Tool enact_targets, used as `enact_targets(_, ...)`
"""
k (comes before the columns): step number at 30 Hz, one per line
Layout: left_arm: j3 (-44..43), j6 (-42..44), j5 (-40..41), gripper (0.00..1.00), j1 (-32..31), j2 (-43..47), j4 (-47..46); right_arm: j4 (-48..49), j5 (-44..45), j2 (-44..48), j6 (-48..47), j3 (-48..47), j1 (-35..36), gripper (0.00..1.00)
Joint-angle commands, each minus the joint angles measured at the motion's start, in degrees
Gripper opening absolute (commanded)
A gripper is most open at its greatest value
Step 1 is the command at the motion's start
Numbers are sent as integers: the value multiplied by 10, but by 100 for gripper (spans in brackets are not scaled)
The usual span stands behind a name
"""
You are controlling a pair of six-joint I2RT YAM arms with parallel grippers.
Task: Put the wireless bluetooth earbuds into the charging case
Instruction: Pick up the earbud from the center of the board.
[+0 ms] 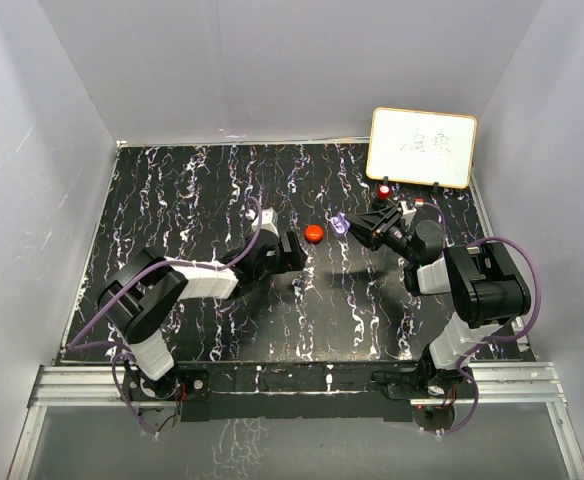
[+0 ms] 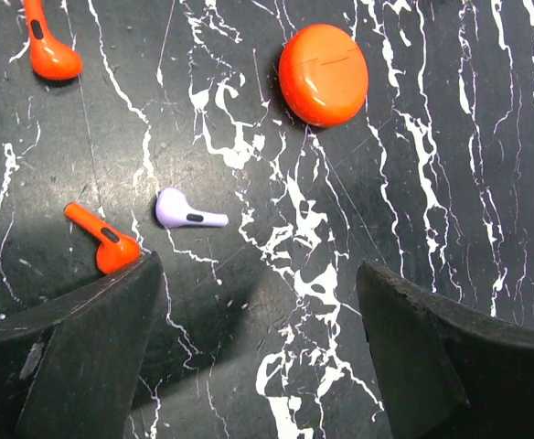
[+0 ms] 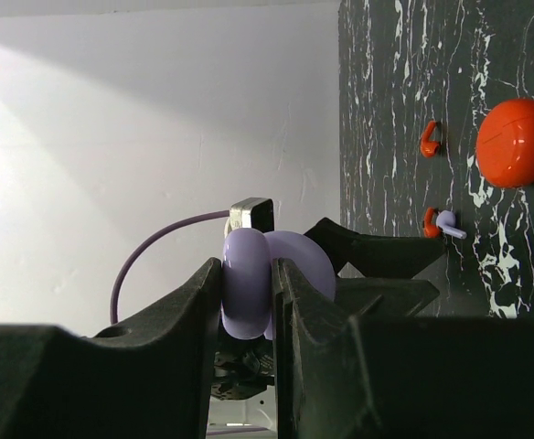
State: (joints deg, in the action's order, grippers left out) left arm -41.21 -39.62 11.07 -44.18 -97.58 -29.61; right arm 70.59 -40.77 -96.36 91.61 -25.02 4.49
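Note:
My right gripper (image 3: 247, 306) is shut on a pale purple charging case (image 3: 245, 274) and holds it above the table; its lid (image 3: 308, 261) stands open to the side. The top view shows this case (image 1: 342, 226) at the right gripper (image 1: 356, 226). An orange charging case (image 2: 324, 73) lies closed on the table. Ahead of my open left gripper (image 2: 258, 338) lie a pale purple earbud (image 2: 186, 210) and two orange earbuds, one (image 2: 107, 240) touching the left finger (image 2: 93, 347) and one (image 2: 48, 50) farther off. Nothing is between the left jaws.
The table is black marble with white veins (image 1: 202, 190), walled in by white panels. A small whiteboard (image 1: 422, 147) leans at the back right. In the top view the orange case (image 1: 314, 233) sits between the two grippers, with the left gripper (image 1: 288, 256) just beside it.

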Motion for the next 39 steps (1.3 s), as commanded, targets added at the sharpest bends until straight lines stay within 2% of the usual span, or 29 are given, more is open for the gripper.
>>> enact_targets(1, -17, 9, -20, 86, 5, -10, -14, 34, -6, 19, -3, 4, -7, 0)
enact_targets(39, -53, 21, -30, 86, 28, -45, 16, 47, -10, 3, 1, 3, -16, 0)
